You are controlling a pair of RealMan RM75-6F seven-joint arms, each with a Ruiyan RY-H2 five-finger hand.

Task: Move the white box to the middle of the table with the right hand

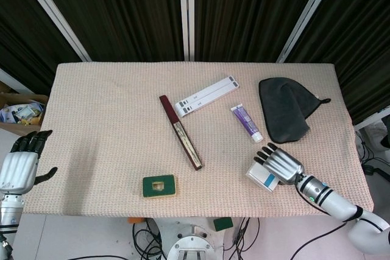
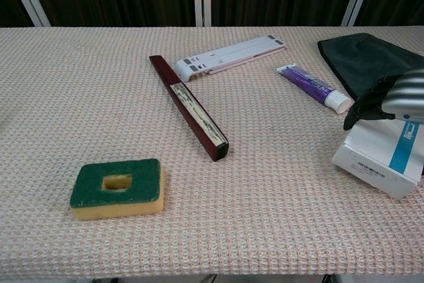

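Your right hand sits on top of the white box near the front right of the table, with its dark fingers curled down over the box's far edge. In the chest view the box looks tilted, its near right corner low and its left side higher. You cannot tell from either view whether the thumb is clamped on the hidden far side, so a true grasp cannot be confirmed; the fingers are at least pressed on the box. The chest view cuts off the hand and the right end of the box at the frame edge, and the head view hides most of the box top beneath the hand.

Your left hand hangs off the table's front left corner, fingers apart and holding nothing; the chest view does not show it.

The box lies well to the right of the middle, just in front of the purple tube and the dark cloth. The cloth is cut off at the right in the chest view. Nearer the middle lie the dark red strip and, behind it, the white folding stand. The green sponge sits near the front edge.
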